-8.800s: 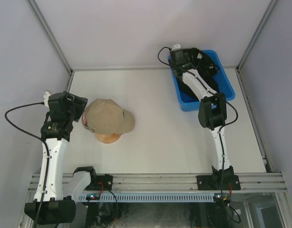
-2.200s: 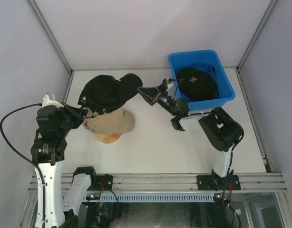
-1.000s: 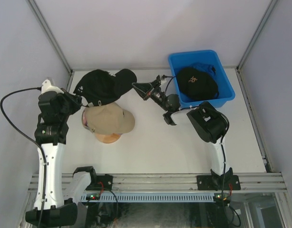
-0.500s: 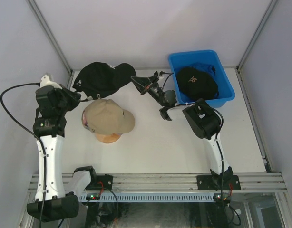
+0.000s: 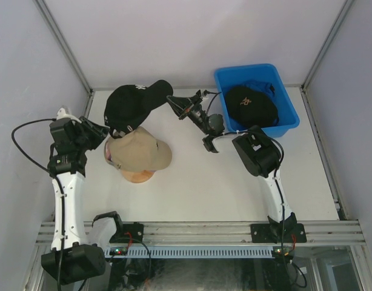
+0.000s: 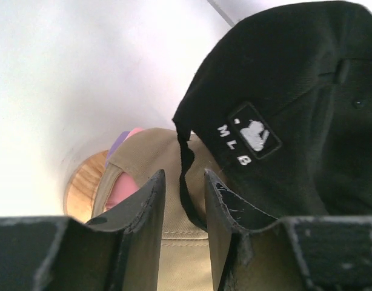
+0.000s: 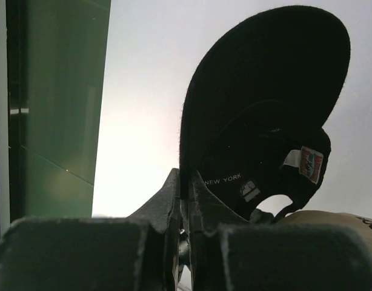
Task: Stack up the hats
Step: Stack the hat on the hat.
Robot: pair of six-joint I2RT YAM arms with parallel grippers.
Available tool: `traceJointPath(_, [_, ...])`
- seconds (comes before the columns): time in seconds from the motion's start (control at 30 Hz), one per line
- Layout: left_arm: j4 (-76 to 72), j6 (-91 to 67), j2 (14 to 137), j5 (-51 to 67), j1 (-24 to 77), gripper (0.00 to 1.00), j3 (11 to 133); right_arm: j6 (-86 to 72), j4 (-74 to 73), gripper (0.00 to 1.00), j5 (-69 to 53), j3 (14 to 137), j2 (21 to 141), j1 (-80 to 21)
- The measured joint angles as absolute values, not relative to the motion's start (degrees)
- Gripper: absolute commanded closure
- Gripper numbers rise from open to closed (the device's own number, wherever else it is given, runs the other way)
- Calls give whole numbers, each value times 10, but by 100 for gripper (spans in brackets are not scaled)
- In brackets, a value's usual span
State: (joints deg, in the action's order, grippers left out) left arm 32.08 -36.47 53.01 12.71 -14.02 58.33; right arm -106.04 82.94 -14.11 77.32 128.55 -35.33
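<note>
1. The right gripper (image 7: 185,189) is pinching the brim of the black cap (image 5: 128,104), jaws closed tight on it, in the upper middle of the overhead frame.
2. The left gripper (image 6: 183,182), at the left of that frame, is standing partly open. The cap's rear hem is dangling in the gap and neither finger looks pressed on it, so it is gripping nothing.
3. The black cap is hanging in the air, just behind and above the tan cap (image 5: 140,151), which is sitting on the stand (image 5: 137,176) at centre left.
4. A pink cap (image 6: 122,191) and a lavender cap (image 6: 116,147) are peeking out under the tan one.
5. By the look of it, the black cap is not yet seated on the stack.
6. Risk one: with only the brim held, the crown is free to sag or swing, so it could land off-centre and slide off the back.
7. Risk two: the hem could catch on a left finger as that arm moves, dragging the cap or pulling the tan cap askew.
8. More caps are waiting in the bin (image 5: 246,67), upper right.
</note>
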Motion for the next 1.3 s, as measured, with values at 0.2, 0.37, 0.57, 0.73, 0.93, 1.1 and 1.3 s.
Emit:
traceJointPath(0.2, [318, -386, 527, 138, -149, 62, 566, -1075, 829, 100, -133, 773, 1286, -362])
traceJointPath(0.37, [318, -402, 527, 138, -155, 55, 566, -1093, 829, 100, -121, 781, 1286, -379])
traceJointPath(0.57, [307, -442, 527, 149, -169, 55, 565, -1105, 830, 100, -110, 778, 1286, -399])
traceJointPath(0.73, [288, -484, 521, 164, -178, 68, 557, -1108, 829, 100, -107, 770, 1286, -402])
traceJointPath(0.93, [286, -526, 507, 174, -179, 67, 557, -1113, 829, 100, -100, 771, 1286, -398])
traceJointPath(1.1, [310, -547, 496, 174, -179, 60, 556, -1119, 829, 100, -94, 774, 1286, -394])
traceJointPath(1.3, [329, -570, 472, 183, -179, 53, 546, -1120, 829, 100, -92, 785, 1286, -391])
